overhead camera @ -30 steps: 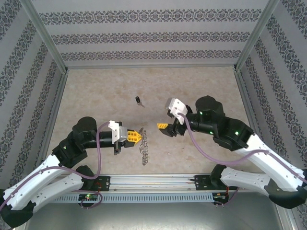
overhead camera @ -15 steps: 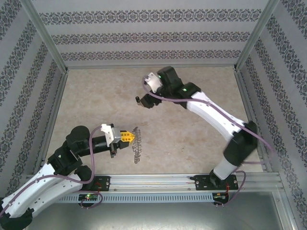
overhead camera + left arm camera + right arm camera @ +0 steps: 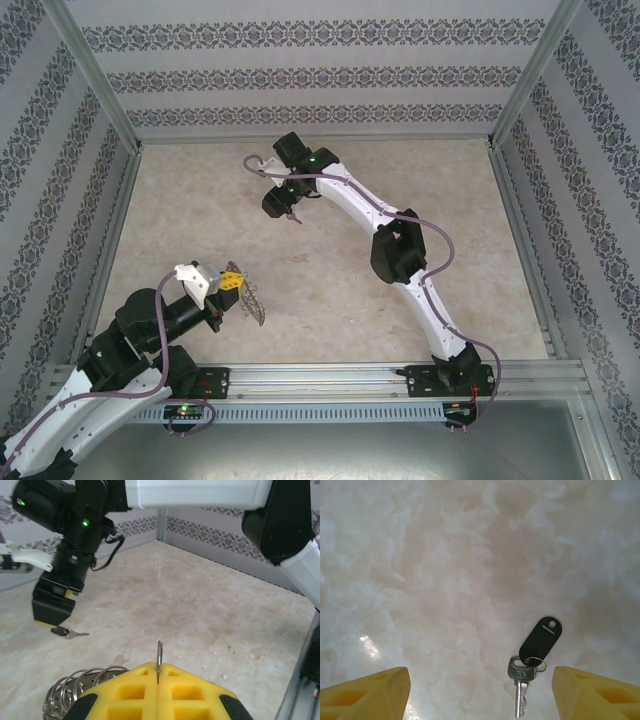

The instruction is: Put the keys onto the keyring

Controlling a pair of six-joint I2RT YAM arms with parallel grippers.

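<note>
A small silver key [image 3: 522, 680] on a thin wire loop with a black oval tag [image 3: 541, 639] lies flat on the marbled table. My right gripper [image 3: 480, 694] hangs open just above it, and the key sits between the yellow fingers, closer to the right one. From above, the key [image 3: 292, 214] lies right by the right gripper [image 3: 280, 200]. My left gripper [image 3: 232, 280] is shut on the keyring [image 3: 253, 302], a grey metal ring with wire loops [image 3: 82, 682]. Its thin edge [image 3: 159, 656] sticks up from between the closed yellow pads. The key [image 3: 65, 632] lies under the right gripper [image 3: 52, 611].
The right arm [image 3: 400, 250] stretches diagonally across the table from its base at the near right. Patterned walls and metal posts [image 3: 100, 80] enclose the table on three sides. The table's bare middle [image 3: 330, 290] lies between the two grippers.
The right arm swung from the table's middle out to the far left and now hovers over the key. The left gripper pulled back to the near left with the keyring.
</note>
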